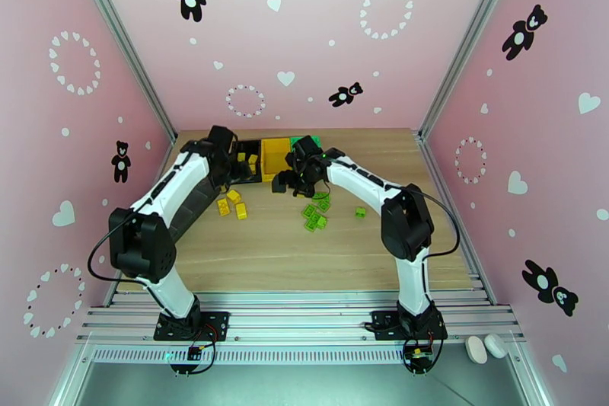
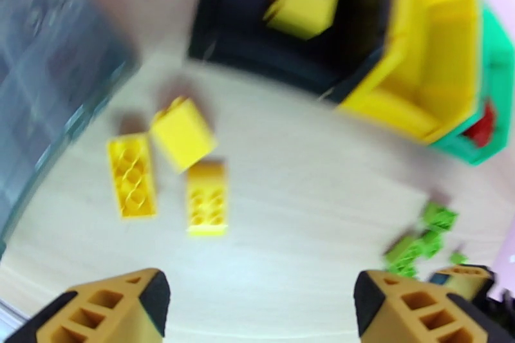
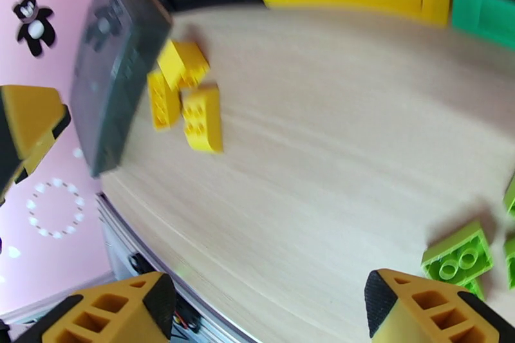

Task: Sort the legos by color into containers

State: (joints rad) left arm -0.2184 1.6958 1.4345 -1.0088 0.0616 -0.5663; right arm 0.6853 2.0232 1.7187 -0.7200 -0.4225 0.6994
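Both arms are out by the bins. The left gripper (image 2: 261, 299) hangs with its jaws spread wide and nothing between them, over bare table (image 1: 289, 263) on the near side of the yellow bin (image 2: 431, 67). The right gripper (image 3: 270, 299) is just as wide and just as empty, also on the near side of that bin.

Where are the legos? Three loose yellow bricks (image 2: 183, 135) lie in a tight cluster on the wood, near-left of the yellow bin. One is tipped up on an edge, and one looks to be lying underside up. A heap of green bricks (image 1: 314, 215) sits near-right of the yellow bin, with one stray further right. More yellow pieces are inside the black bin (image 2: 225, 42), which butts against the yellow bin's left wall. Red bricks (image 2: 479, 129) show in the green bin (image 2: 499, 67) on its other side. A dark grey tray (image 3: 112, 61) lies beyond the yellow cluster, further left.

For handling, I'd call these light, rigid and hard: no risk of crushing, but the smooth walls look slick. A pinch across the two long flat sides, from above and clear of the studs, looks safest. An off-centre squeeze could make a brick skate or pop out. The cluster is tight, so a finger may nudge a neighbour.
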